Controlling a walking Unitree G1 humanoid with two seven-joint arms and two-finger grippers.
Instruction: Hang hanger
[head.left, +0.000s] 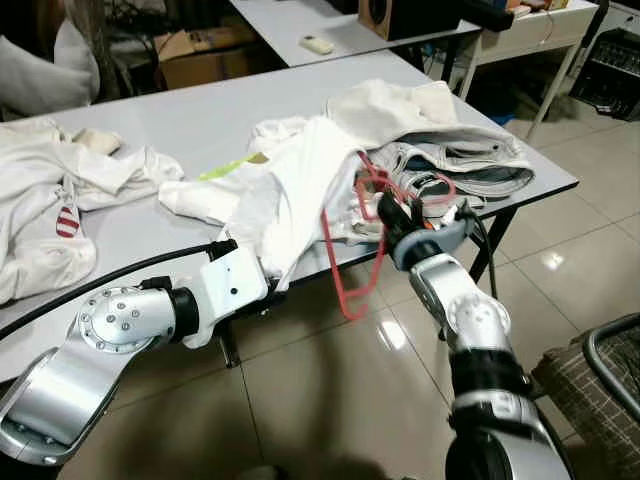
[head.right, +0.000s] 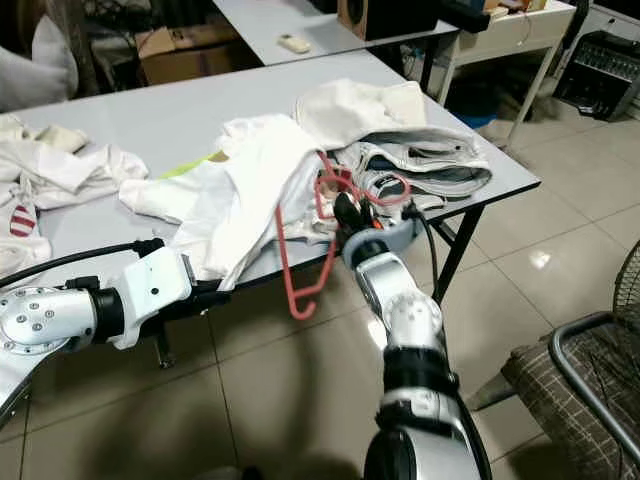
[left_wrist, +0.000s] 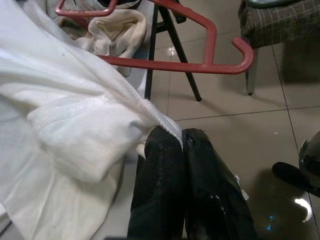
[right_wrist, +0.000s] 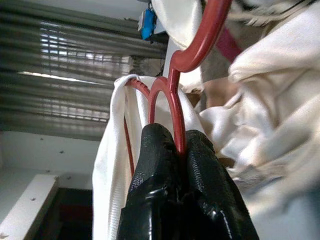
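Note:
A red plastic hanger (head.left: 342, 275) hangs over the table's front edge, its upper part tucked inside a white garment (head.left: 300, 190). My right gripper (right_wrist: 180, 139) is shut on the hanger's thin red bar just below the hook, and stands at the table edge (head.left: 388, 208). My left gripper (left_wrist: 182, 136) is shut on the garment's ribbed hem, low at the table front (head.left: 272, 292), to the left of the hanger. The hanger's lower arm and curled end (left_wrist: 243, 52) dangle free above the floor.
The grey table (head.left: 200, 120) also carries a heap of white clothes (head.left: 50, 200) at the left and folded pale clothes (head.left: 450, 150) at the right end. A checked chair (head.left: 600, 370) stands at my right. Behind is another table with a remote (head.left: 317, 44).

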